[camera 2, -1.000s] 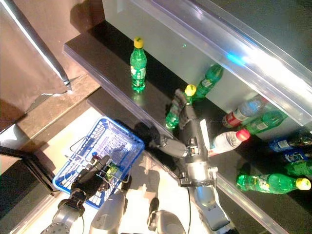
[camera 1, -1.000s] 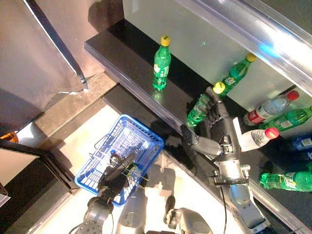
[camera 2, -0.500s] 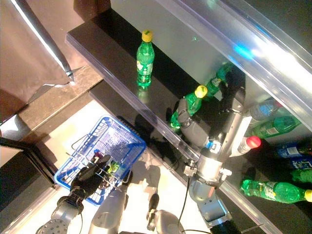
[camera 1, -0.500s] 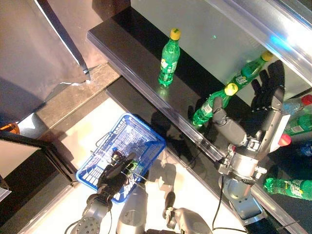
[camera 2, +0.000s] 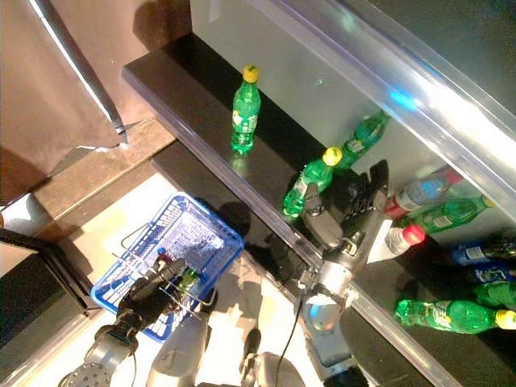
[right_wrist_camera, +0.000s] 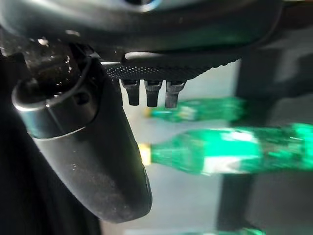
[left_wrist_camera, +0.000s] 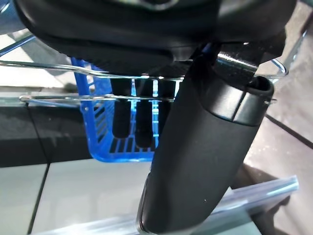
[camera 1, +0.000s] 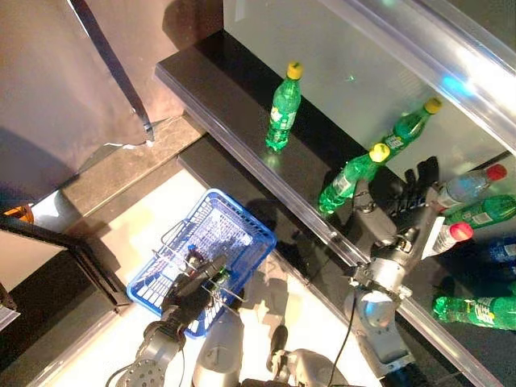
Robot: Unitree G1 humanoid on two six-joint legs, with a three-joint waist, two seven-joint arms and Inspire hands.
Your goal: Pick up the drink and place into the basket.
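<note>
Two green drink bottles with yellow caps stand on the black shelf [camera 1: 226, 97]: one [camera 1: 281, 109] far back on the left, one [camera 1: 345, 182] near the front edge. My right hand [camera 1: 397, 211] is open just right of the nearer bottle, fingers straight and spread and its thumb by the bottle's lower part, holding nothing. The right wrist view shows that bottle [right_wrist_camera: 220, 152] past the straight fingers [right_wrist_camera: 146, 93]. Below the shelf, my left hand [camera 1: 192, 292] is shut on the wire handles [left_wrist_camera: 98, 98] of the blue basket [camera 1: 246, 216].
Right of my right hand lie more bottles: two clear ones with red caps [camera 1: 466, 182] [camera 1: 445, 237] and green ones [camera 1: 482, 211] [camera 1: 474, 310]. The glass back panel [camera 1: 339, 48] mirrors a green bottle [camera 1: 411, 126]. A brown curtain [camera 1: 48, 81] hangs at the left.
One second ago my right hand was open at the nearer bottle. It moved to the right of it with fingers still spread. The camera shifted slightly. My left hand still holds the basket.
</note>
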